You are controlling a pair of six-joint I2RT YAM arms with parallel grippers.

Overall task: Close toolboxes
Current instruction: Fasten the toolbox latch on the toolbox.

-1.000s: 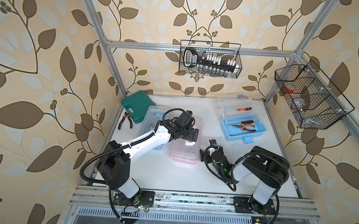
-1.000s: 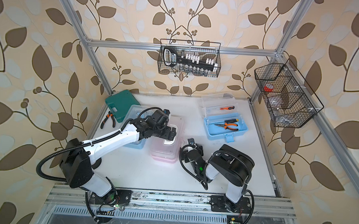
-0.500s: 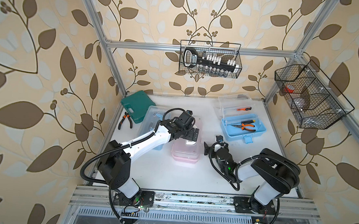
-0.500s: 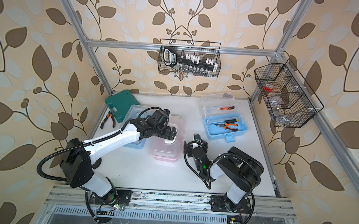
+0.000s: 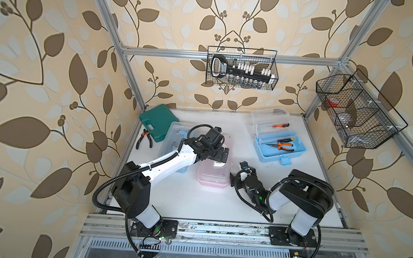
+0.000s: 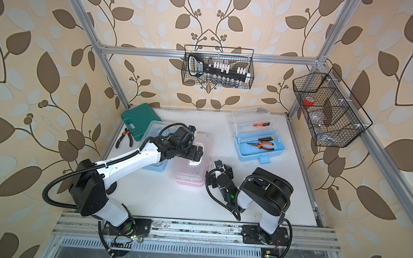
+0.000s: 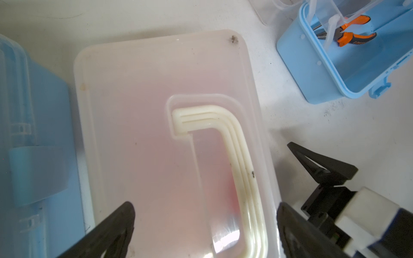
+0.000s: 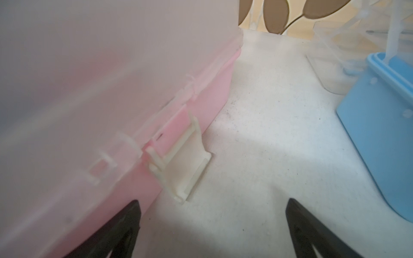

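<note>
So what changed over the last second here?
Only the right arm moved: it swung outward, then back, leaving the right gripper open beside the pink toolbox. Nothing gripped or released. The left gripper, open over its lid, and the blue toolboxes stayed put.

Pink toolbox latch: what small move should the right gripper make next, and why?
Probably ease the right gripper forward and flip the white plastic latch up onto the frosted clear lid. That lid lies down on the pink plastic toolbox, the latch hangs open onto the white table, and the open jaws face it.
</note>
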